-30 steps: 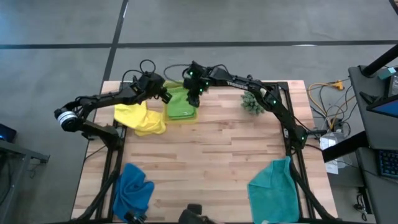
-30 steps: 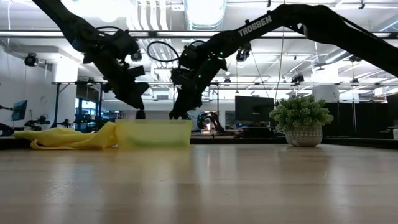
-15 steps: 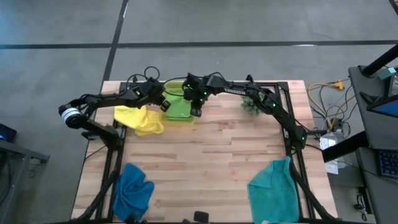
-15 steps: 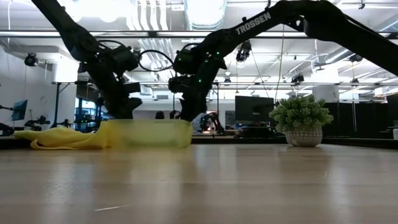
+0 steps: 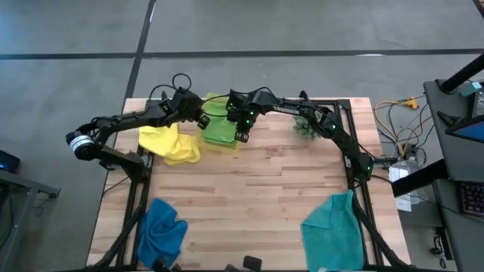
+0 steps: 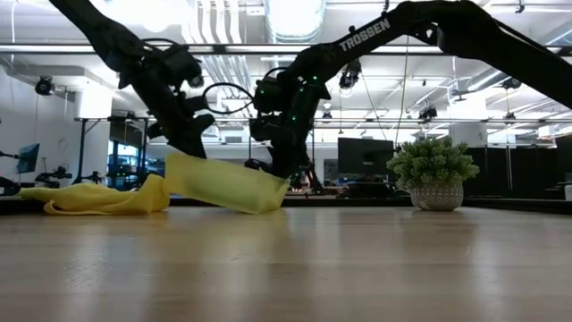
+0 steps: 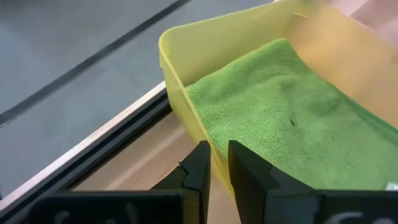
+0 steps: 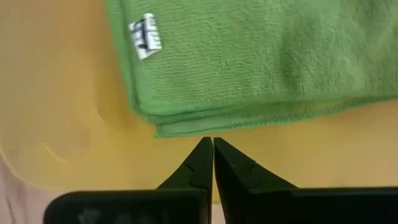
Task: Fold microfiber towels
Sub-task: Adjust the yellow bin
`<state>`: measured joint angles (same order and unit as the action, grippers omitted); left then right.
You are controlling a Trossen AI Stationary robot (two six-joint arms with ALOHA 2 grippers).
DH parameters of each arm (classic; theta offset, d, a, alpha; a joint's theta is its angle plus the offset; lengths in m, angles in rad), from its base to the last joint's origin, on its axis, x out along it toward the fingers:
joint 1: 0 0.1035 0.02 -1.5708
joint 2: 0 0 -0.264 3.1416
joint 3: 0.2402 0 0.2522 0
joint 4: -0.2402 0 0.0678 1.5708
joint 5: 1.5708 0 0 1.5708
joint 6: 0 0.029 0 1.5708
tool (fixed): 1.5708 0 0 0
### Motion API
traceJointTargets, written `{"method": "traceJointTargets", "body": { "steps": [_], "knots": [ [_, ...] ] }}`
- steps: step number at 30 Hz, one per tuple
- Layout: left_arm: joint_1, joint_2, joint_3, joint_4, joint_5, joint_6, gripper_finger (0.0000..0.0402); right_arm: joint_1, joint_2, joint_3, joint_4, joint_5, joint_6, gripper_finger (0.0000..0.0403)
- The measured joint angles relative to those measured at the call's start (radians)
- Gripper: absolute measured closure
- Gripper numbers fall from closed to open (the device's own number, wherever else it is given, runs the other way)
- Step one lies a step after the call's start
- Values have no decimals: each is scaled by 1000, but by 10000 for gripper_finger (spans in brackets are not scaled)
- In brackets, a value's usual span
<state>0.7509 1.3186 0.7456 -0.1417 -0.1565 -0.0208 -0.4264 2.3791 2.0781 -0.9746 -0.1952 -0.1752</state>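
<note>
Both arms reaching to twelve o'clock, left gripper (image 7: 214,163) clamped on bin (image 6: 223,183) wall, right gripper shut, bin tilted, left end raised, green towel (image 5: 219,128) inside

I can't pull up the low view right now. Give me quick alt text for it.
The left gripper holds a translucent yellow-green bin tilted: it lifts one end off the table, while the right gripper is shut at the lower end. A crumpled yellow towel lies beside the bin, and a small potted plant stands farther along the table's far edge.
</note>
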Motion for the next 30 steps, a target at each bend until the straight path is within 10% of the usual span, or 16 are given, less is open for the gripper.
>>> {"method": "traceJointTargets", "body": {
  "steps": [12, 30],
  "knots": [
    [4, -34, 0, -31, 69, 43, 373, -11, -21, -7, -28, 18, 46, 394],
    [-96, 362, 70, 193, 323, -105, 401, -12, -341, -207, -10, 49, 198, 394]
  ]
}}
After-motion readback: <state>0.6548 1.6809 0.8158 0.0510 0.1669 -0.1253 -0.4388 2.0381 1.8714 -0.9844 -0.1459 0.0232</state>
